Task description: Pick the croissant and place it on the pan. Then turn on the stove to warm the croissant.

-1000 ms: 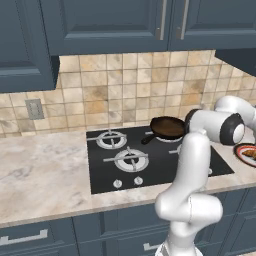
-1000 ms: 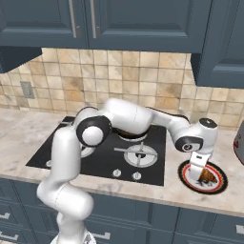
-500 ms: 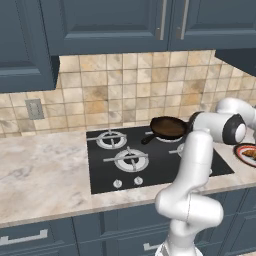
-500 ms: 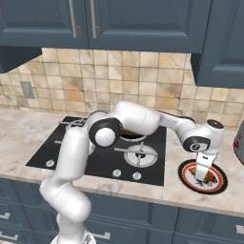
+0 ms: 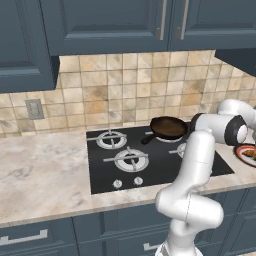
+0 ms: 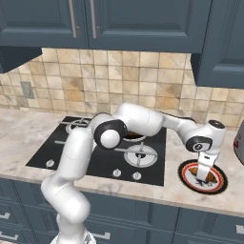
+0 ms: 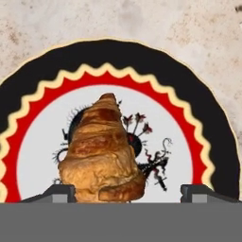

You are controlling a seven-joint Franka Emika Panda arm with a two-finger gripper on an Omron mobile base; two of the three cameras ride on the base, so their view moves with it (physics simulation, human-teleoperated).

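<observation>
The croissant (image 7: 101, 156), a golden-brown lump, lies on a round plate (image 7: 156, 61) with a black rim, a red zigzag ring and a white middle. My gripper (image 7: 127, 193) is open just above the plate; the croissant sits between its fingertips (image 7: 56, 191), closer to the left one. From the right base view the gripper (image 6: 206, 175) points straight down onto the plate (image 6: 217, 187), right of the stove (image 6: 71, 152). The dark pan (image 5: 169, 127) rests on the back right burner of the stove (image 5: 150, 165), handle toward the front left.
Small silver knobs (image 5: 117, 183) line the stove's front edge. A grey appliance (image 6: 239, 147) stands at the far right of the marble counter (image 5: 45, 175). Upper cabinets (image 6: 143, 24) hang overhead. A wall outlet (image 5: 34, 108) is at the left.
The gripper has moved slightly down, staying over the plate and croissant. Pan and croissant have not moved.
</observation>
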